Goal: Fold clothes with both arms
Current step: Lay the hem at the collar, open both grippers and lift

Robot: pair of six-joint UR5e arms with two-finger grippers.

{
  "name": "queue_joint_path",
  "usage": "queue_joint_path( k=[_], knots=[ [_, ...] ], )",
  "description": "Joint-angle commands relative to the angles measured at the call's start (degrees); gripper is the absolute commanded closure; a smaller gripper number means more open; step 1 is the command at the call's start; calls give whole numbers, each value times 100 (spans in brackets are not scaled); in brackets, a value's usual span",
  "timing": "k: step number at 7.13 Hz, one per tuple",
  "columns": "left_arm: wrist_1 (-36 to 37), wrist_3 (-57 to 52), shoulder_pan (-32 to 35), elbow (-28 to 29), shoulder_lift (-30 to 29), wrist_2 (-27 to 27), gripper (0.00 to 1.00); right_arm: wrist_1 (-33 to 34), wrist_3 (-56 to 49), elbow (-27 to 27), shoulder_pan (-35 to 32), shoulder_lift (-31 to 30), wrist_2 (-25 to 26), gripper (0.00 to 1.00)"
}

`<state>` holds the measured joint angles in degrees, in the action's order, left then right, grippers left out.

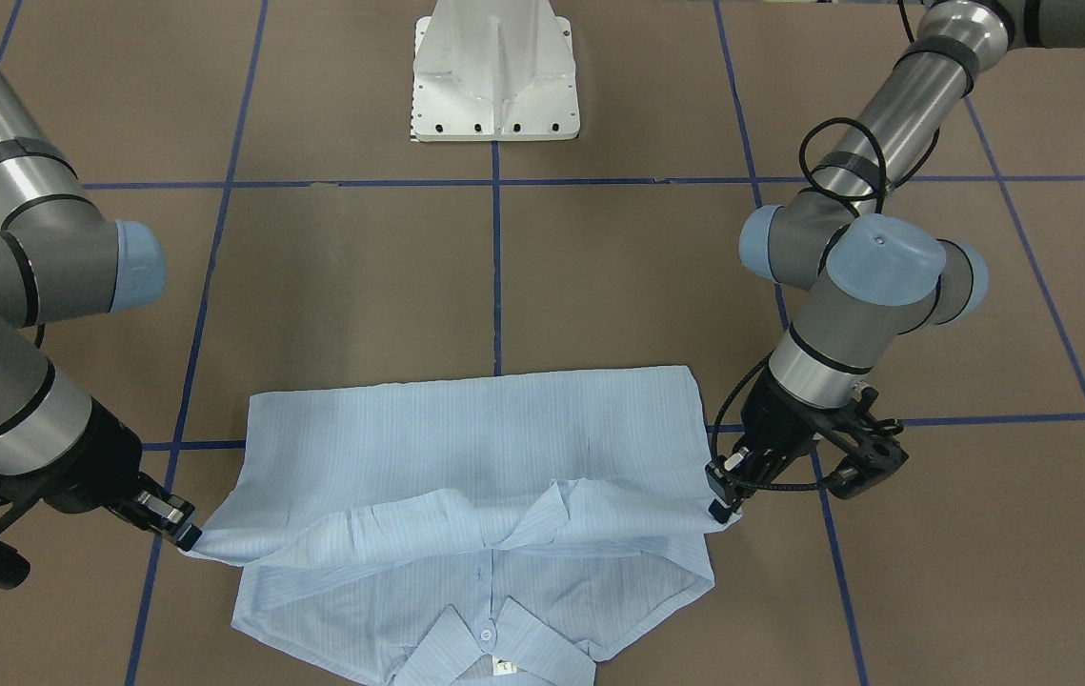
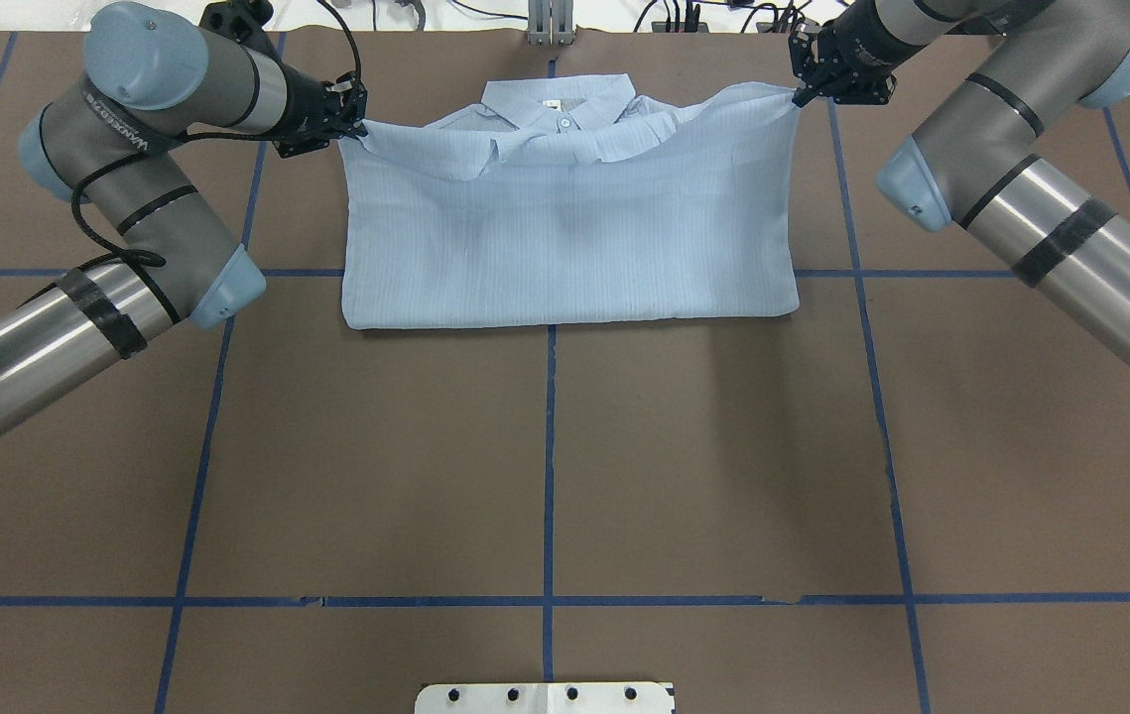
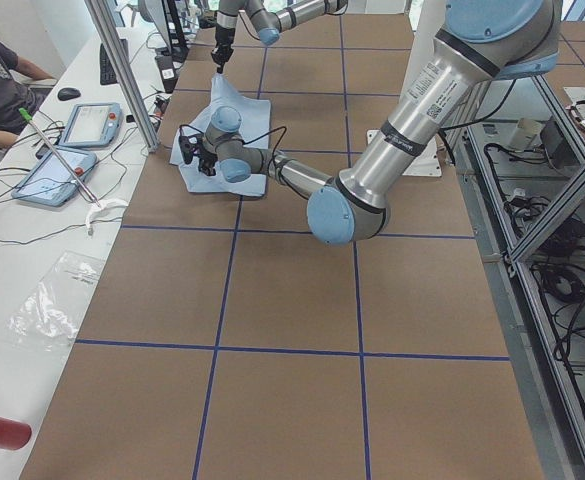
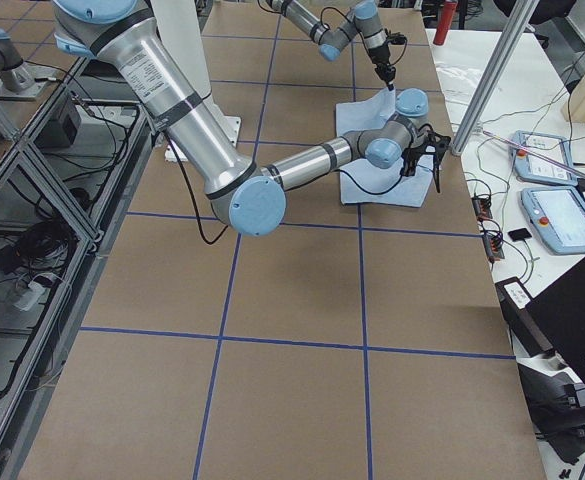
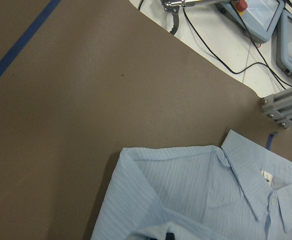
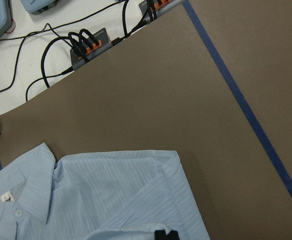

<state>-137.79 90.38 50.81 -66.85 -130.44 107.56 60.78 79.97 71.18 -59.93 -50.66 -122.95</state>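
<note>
The brown table (image 2: 545,446) is stretching out ahead of me, crossed by blue tape lines (image 2: 549,466). My left arm (image 2: 148,188) is reaching in from 9 o'clock and my right arm (image 2: 1021,208) from 3 o'clock, both bending toward the far edge. The pale blue shirt (image 2: 565,238) is lying at 12 o'clock on the table, well away from my base, folded into a wide rectangle with its folded edge facing me at 6 o'clock. My left pincer (image 2: 351,127) is clamping the shirt's upper layer at its 10 o'clock corner, and my right pincer (image 2: 803,94) is pinching the 2 o'clock corner. The cloth edge is hanging between them, lifted off the layer beneath and rumpling in the middle. The collar (image 2: 555,99) is sitting at the shirt's 12 o'clock, just beyond that held edge, and a small white button (image 1: 486,634) is showing where the collar closes.
</note>
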Motion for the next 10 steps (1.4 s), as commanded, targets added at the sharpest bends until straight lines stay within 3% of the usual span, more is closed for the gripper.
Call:
queue_joint_path(
  k=[1, 5, 6, 7, 10],
  knots=[
    [-256, -12, 17, 444, -219, 2, 100, -83, -8, -393, -10, 291, 17, 100],
    [-257, -12, 8, 445, -228, 2, 100, -83, 1, -474, 52, 346, 25, 100],
    [-257, -3, 8, 445, -228, -7, 60, -136, 1, -483, 52, 320, 25, 74],
    [-257, -12, -10, 428, -228, -15, 1, -215, -16, -474, 148, 267, 217, 1],
    [-240, -38, 8, 366, -202, -7, 0, -407, -245, -421, 166, 92, 403, 0]
  ],
)
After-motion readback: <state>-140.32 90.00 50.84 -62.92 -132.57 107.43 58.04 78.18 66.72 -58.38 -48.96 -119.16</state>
